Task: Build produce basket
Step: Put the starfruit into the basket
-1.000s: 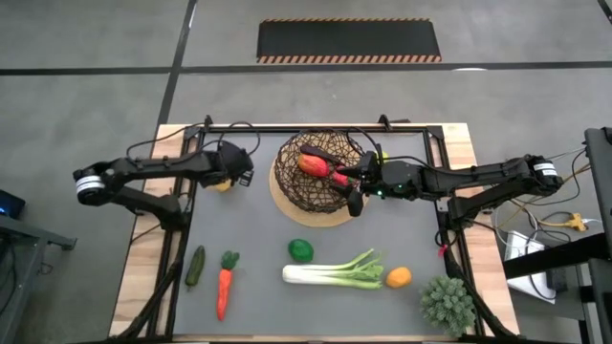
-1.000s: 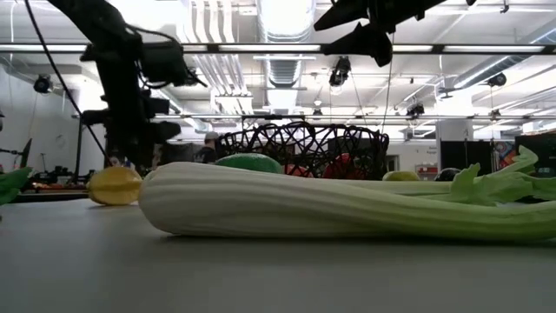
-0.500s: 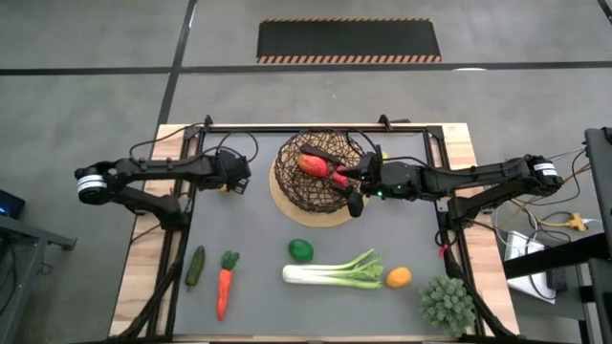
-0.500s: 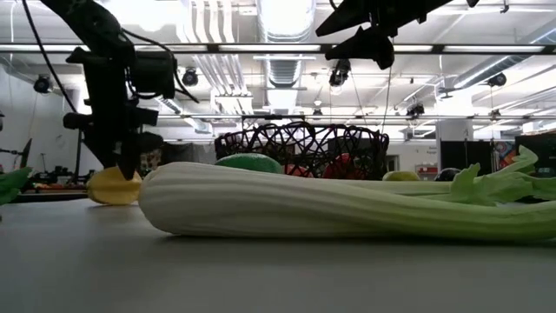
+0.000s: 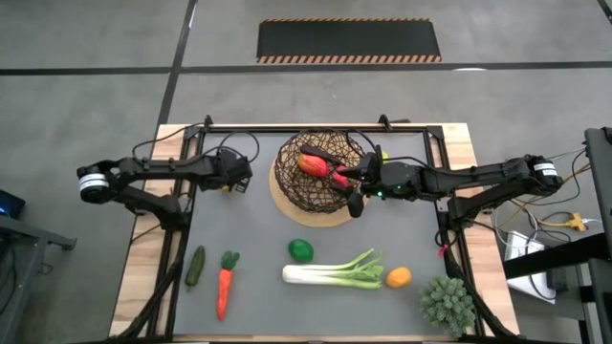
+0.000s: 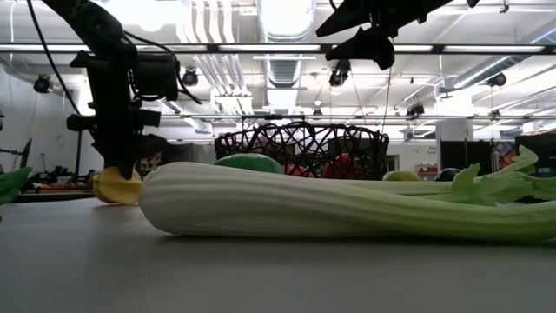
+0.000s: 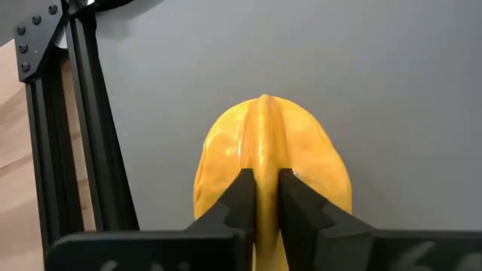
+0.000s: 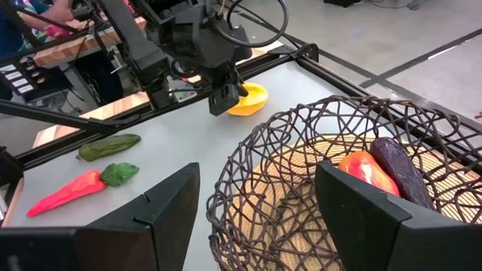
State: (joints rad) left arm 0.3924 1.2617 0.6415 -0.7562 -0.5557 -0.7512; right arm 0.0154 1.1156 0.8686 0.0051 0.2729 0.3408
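Observation:
The dark woven basket stands on its pale disc at the far middle. It holds a red pepper and a dark eggplant. My left gripper is left of the basket, shut on the yellow pepper, which sits on the grey mat. My right gripper hangs open and empty over the basket's right rim. A leek, a green fruit, an orange, a carrot and a cucumber lie on the near half of the mat. My left gripper pinches a raised ridge on the top of the yellow pepper between its two fingers. The fingers come from above, pointing down. In the low view the pepper sits low at the table under the fingers.
A spiky green plant stands at the near right corner. Black frame rails run along the mat's left and right sides. Bare grey mat lies between the yellow pepper and the basket.
My left gripper has gone down and a little toward the table's left edge, onto the yellow pepper. The pepper now shows mostly hidden under it in the high view. My right gripper has kept still.

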